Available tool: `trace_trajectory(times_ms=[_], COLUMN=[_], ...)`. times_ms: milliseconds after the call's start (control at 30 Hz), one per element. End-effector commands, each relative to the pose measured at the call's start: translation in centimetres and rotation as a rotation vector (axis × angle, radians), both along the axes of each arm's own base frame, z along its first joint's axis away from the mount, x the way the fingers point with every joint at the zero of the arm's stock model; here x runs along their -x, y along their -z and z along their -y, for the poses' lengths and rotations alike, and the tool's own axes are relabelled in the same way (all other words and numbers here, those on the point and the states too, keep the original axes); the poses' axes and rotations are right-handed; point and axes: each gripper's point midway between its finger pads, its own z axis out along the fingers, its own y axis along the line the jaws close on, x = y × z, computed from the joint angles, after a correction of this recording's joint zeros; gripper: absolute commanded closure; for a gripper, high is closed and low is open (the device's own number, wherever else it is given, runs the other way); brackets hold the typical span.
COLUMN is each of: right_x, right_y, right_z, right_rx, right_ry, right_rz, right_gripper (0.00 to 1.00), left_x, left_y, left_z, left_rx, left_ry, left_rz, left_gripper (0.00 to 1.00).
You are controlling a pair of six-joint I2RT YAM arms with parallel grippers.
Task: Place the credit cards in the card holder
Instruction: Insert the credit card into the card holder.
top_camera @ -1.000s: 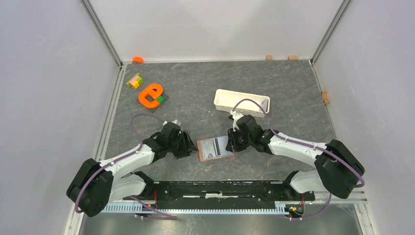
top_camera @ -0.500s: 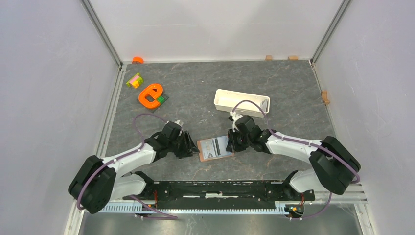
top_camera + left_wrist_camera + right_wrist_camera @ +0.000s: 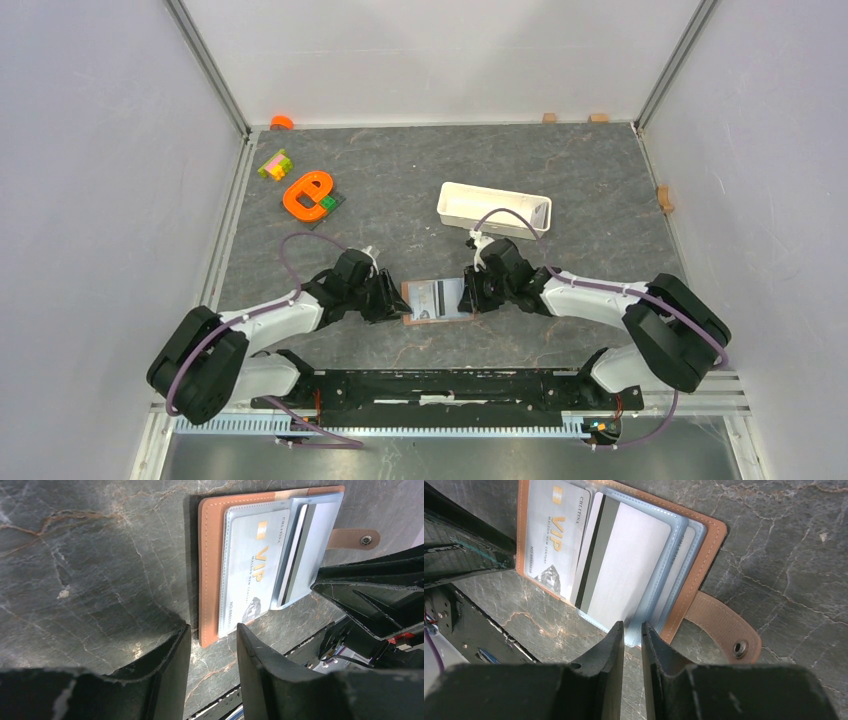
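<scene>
Open brown leather-like folding card holder (image 3: 207, 570) lies flat on dark grey marbled tabletop (image 3: 400, 180), near the front edge, btw the two arms. Pale silver-blue VIP credit card (image 3: 250, 575) sits in the pocket on the left arm's side; 2nd pale card w/ dark stripe (image 3: 624, 565) rests in a clear sleeve (image 3: 674, 560) beside it. Left gripper (image 3: 213, 627): jaws part-open, straddling holder's near corner, not closed on it. Right gripper (image 3: 633, 625): jaws narrow, sleeve edge btw tips; can't tell if pinched.
</scene>
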Motion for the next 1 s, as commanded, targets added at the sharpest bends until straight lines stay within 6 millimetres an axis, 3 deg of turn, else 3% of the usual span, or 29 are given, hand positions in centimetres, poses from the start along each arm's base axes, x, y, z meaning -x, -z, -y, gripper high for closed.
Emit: trace_trajectory(times_ms=[0,333,633,833,967], right_x=[-0.3,-1.2,-1.5,-1.9,-1.5], right_y=[-1.0,-3.6,-4.6,-6.4,-6.4], right_z=[-1.2,-2.5,-3.7,-5.2,-6.5], right_rx=[-0.086,-0.193,-0.235,-0.252,-0.236], right_ry=[0.021,0.051,0.021,-0.025,-0.07], right_rz=[0.012,0.059,0.084,0.153,0.16], right_gripper=[0.77,0.79,0.79,0.76,0.7], left_x=[0.2,0.3,0.3,0.0,-0.2], left_y=[0.8,1.1,1.2,0.7,0.3], left_z=[-0.1,0.0,0.1,0.7,0.9], left_rx=[-0.008,-0.009,-0.002,0.025,0.039], left_ry=[0.036,0.044,0.05,0.059,0.062], left_rz=[0.011,0.007,0.004,0.024,0.036], left_gripper=[0.56,0.61,0.62,0.63,0.63])
